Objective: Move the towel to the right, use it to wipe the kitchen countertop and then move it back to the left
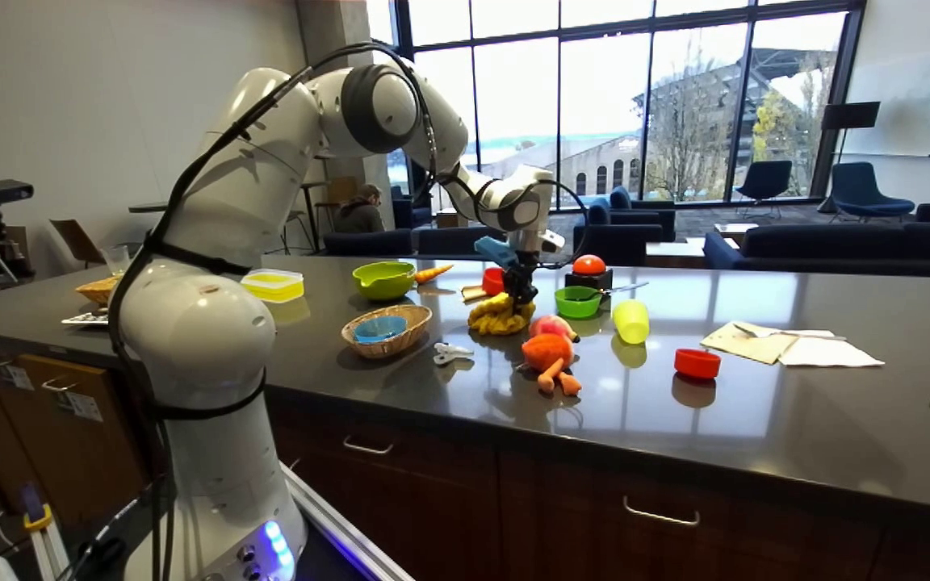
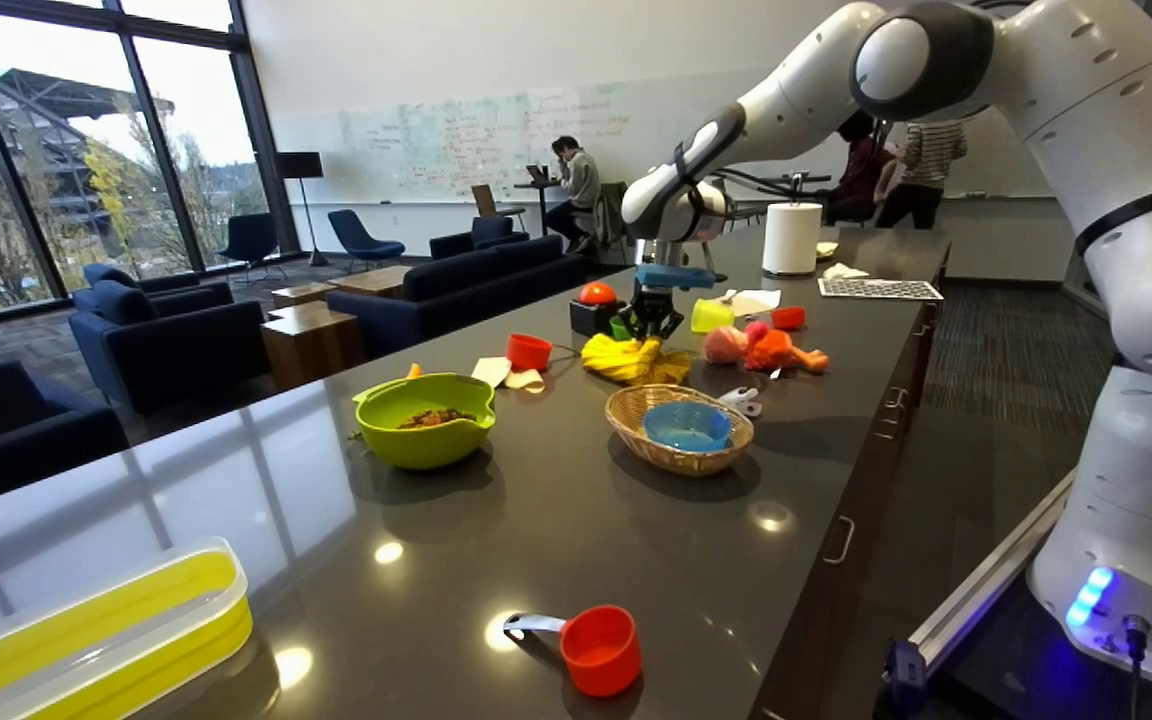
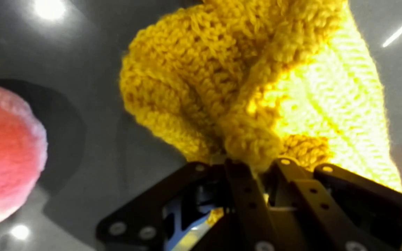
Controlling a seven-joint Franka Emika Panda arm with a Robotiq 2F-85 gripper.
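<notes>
The towel is a bunched yellow knitted cloth on the dark grey countertop. It shows also in an exterior view and fills the middle of the wrist view. My gripper points down at the towel's edge in both exterior views. In the wrist view the fingers are close together with a pinched fold of the towel between the tips. The rest of the towel spreads over the countertop. The fingertips are partly hidden by the cloth.
An orange and pink plush toy lies close beside the towel. A wicker basket with a blue bowl, a white clip, a green bowl, a red-button box, a red cup and a yellow cup stand around.
</notes>
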